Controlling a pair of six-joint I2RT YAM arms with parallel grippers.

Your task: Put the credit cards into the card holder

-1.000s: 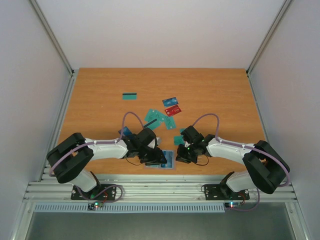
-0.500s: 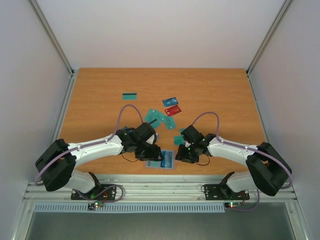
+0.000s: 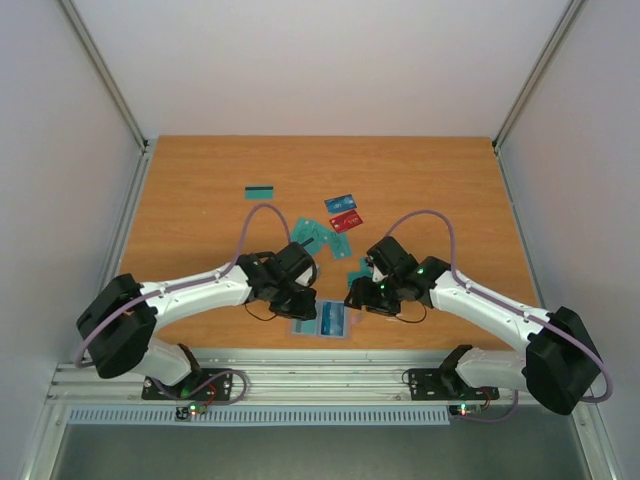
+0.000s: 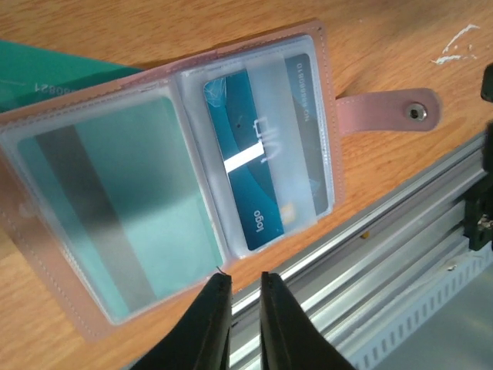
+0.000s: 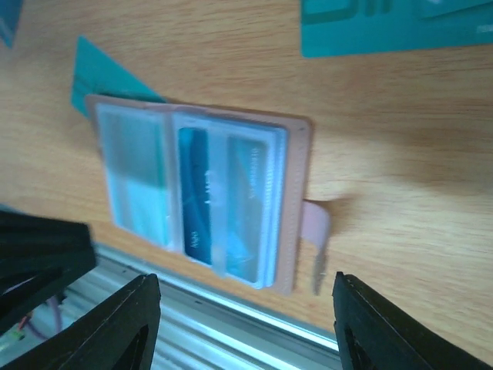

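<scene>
My left jaws (image 4: pixel 243 277) stood nearly closed with only a thin slit between them. They gripped nothing and sat just off the 6 o'clock edge of the open pinkish-tan leather card holder (image 4: pixel 377 108). My right jaws (image 5: pixel 244 281) were spread wide and empty above the same card holder. It lay flat at 6 o'clock on the orange-brown wooden worktop (image 3: pixel 200 170), by the near edge. In my left wrist view, its 9 o'clock clear sleeve held a teal grey-striped card (image 4: pixel 115 208), and a dark blue card (image 4: pixel 262 208) sat in the 3 o'clock sleeve. Loose teal, blue and red credit cards (image 3: pixel 310 232) lay scattered toward 12 o'clock.
</scene>
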